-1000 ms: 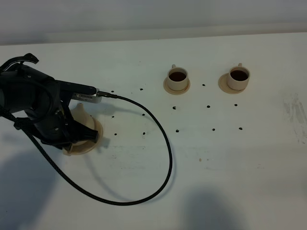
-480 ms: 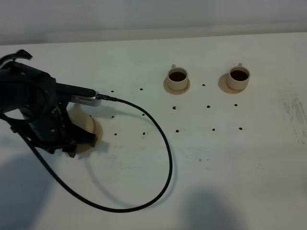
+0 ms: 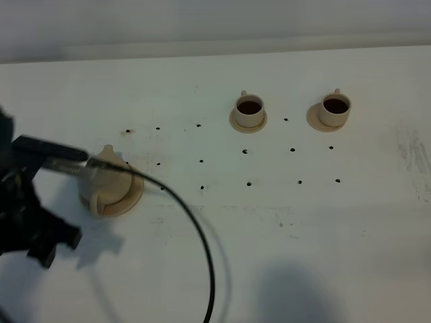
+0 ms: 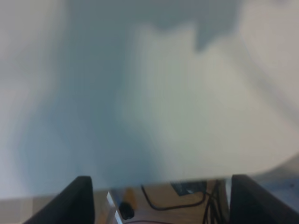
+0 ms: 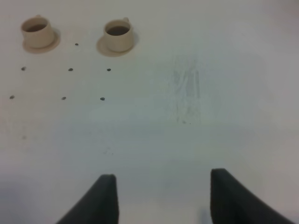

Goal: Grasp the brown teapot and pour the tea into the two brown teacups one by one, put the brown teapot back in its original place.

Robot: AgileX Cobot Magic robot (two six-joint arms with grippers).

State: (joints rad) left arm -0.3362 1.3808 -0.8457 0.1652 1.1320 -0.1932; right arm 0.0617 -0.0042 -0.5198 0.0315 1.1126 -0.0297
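The brown teapot [image 3: 102,180] sits on its wide tan saucer [image 3: 133,196] at the left of the table. The two brown teacups [image 3: 250,108] [image 3: 335,108] stand on small saucers at the back and hold dark tea. They also show in the right wrist view [image 5: 37,30] [image 5: 117,35]. My left gripper [image 4: 166,200] is open and empty over the table's front edge. Its arm [image 3: 27,215] is front-left of the teapot and apart from it. My right gripper [image 5: 163,196] is open and empty, well short of the cups.
A black cable [image 3: 195,229] runs from the left arm across the teapot and curves toward the front edge. Small dark marks [image 3: 248,183] dot the white table. Below the table edge, the floor and wires [image 4: 177,198] show.
My left arm has let go of the teapot and pulled back toward the front left. The teapot now stands uncovered on its saucer. The cable has swung along with the arm.
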